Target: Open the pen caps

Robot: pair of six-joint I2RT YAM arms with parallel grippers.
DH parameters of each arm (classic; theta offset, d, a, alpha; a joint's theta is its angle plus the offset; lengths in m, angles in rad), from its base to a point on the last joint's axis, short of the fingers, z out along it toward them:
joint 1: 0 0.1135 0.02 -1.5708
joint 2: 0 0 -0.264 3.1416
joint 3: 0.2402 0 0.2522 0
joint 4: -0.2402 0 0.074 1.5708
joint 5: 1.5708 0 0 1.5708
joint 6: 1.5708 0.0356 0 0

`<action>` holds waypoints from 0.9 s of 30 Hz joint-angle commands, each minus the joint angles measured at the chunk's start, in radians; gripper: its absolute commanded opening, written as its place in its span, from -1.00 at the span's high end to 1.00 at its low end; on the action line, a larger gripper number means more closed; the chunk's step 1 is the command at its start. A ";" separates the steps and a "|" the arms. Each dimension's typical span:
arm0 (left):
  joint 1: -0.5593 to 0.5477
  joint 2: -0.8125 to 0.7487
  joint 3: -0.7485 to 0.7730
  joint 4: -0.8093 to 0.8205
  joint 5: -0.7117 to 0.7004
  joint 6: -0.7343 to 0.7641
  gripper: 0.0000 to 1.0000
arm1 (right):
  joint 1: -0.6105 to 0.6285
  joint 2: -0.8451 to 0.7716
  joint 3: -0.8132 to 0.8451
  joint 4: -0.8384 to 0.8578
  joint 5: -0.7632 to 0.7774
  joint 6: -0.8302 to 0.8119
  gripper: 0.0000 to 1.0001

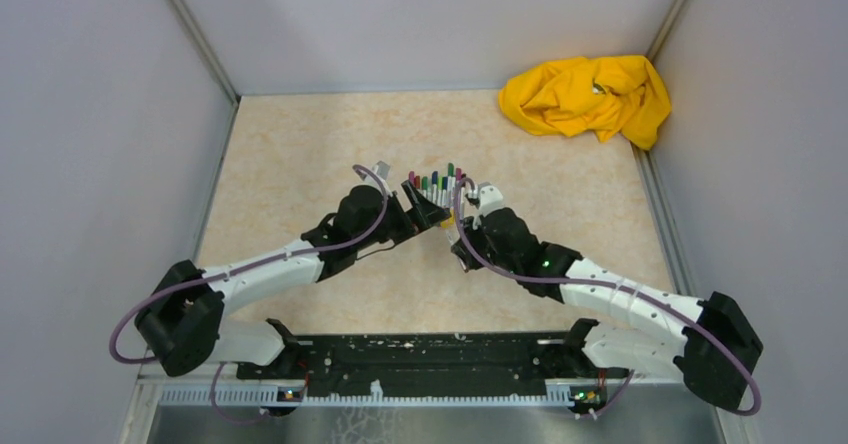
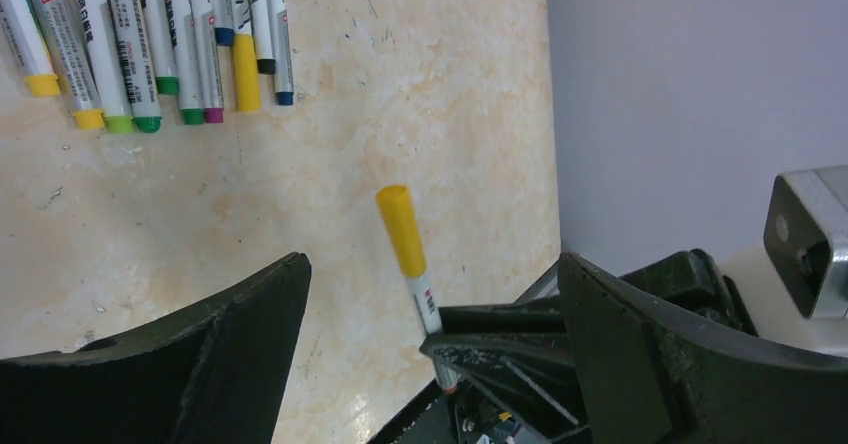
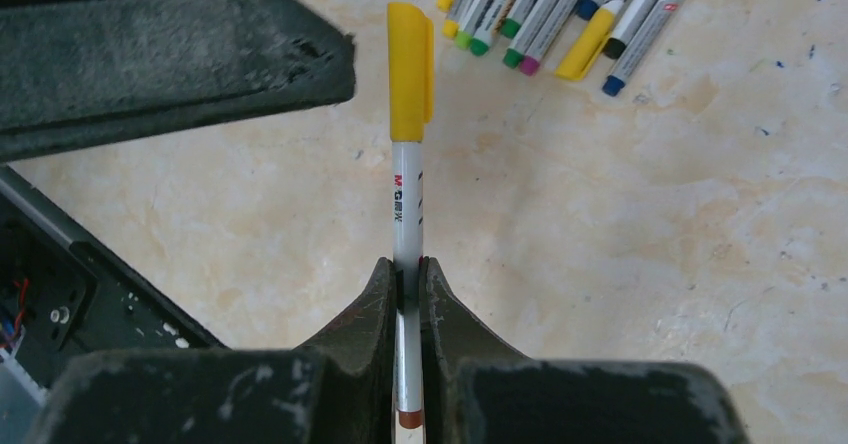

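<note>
A: Right claw (image 3: 405, 274) state?
B: Clenched, pinching one pen (image 3: 406, 204) by its grey-white barrel. Pen sticks straight out past the fingertips
A: Cap?
B: One yellow cap (image 3: 410, 69), on the pen, at the far tip ahead of the claw
A: Left claw (image 2: 430, 259)?
B: Released, two fingers spread wide, nothing in them. The capped tip sits in the gap between them, about level with the fingertips. In the right wrist view one left finger (image 3: 170, 54) is just beside the cap, and I can't tell if they touch
A: Other pens?
B: One row of pens (image 2: 150, 44) lying flat on the table (image 2: 450, 84), side by side. It's beyond the left claw and off to its left, beyond the right claw and off to its right. I count eleven coloured ends: three yellow, one lime, three green, one magenta, two blue, one black. One yellow is a long cap, the rest are short stubs. Far ends cropped
A: Twelve pens total?
B: Twelve that I can see — one gripped, eleven down
A: Anything else?
B: One crumpled yellow cloth (image 1: 585, 94) in the far corner, well apart from both claws
</note>
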 commanded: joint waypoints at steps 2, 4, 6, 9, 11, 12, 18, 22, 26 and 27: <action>-0.013 -0.031 0.019 0.025 -0.025 -0.047 -0.97 | 0.094 0.005 0.064 -0.008 0.093 0.022 1.00; -0.017 -0.038 0.019 0.020 -0.049 -0.049 -0.97 | 0.121 0.001 0.072 -0.016 0.111 0.025 1.00; -0.022 -0.047 0.017 0.013 -0.069 -0.052 -0.96 | 0.146 -0.005 0.082 -0.028 0.127 0.028 1.00; -0.028 -0.050 0.018 0.002 -0.087 -0.056 -0.89 | 0.173 -0.016 0.102 -0.047 0.149 0.032 1.00; -0.033 -0.050 0.017 -0.001 -0.092 -0.059 -0.85 | 0.182 -0.022 0.105 -0.054 0.154 0.034 1.00; -0.035 -0.050 0.016 -0.002 -0.094 -0.060 -0.85 | 0.184 -0.025 0.107 -0.055 0.155 0.034 1.00; -0.056 -0.044 0.003 -0.003 -0.114 -0.067 -0.75 | 0.193 -0.032 0.090 -0.042 0.162 0.038 1.00; -0.067 -0.042 -0.011 0.006 -0.128 -0.077 -0.64 | 0.201 -0.034 0.075 -0.023 0.162 0.044 1.00; -0.078 -0.047 -0.016 0.010 -0.135 -0.077 -0.58 | 0.211 -0.043 0.063 -0.005 0.161 0.053 1.00; -0.081 -0.049 -0.017 0.010 -0.138 -0.079 -0.57 | 0.213 -0.044 0.063 -0.006 0.163 0.052 1.00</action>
